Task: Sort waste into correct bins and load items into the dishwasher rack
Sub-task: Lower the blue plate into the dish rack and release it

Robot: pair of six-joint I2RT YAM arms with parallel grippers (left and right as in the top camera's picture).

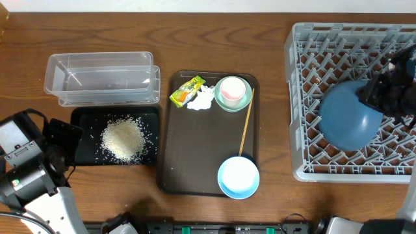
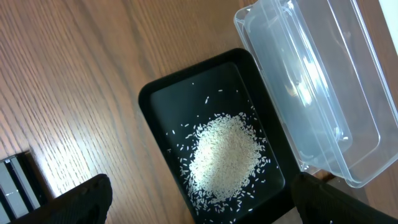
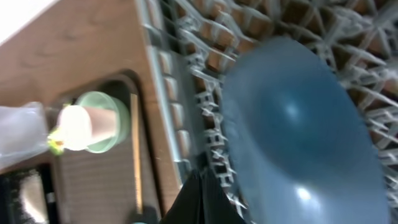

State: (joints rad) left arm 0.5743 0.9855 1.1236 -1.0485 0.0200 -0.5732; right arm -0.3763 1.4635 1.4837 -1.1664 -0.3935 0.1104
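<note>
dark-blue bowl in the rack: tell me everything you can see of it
The large dark-blue bowl has a smooth, slightly glossy surface, plastic or glazed by the look, with soft highlights on its rounded outside. It appears to lie mouth down, dome up, perhaps a little tilted, resting on the lattice pegs of the grey dishwasher rack, roughly mid-rack. Its inside is hidden. No marks or damage show. The right gripper, shut, sits close to its edge; whether it touches cannot be told.
</note>
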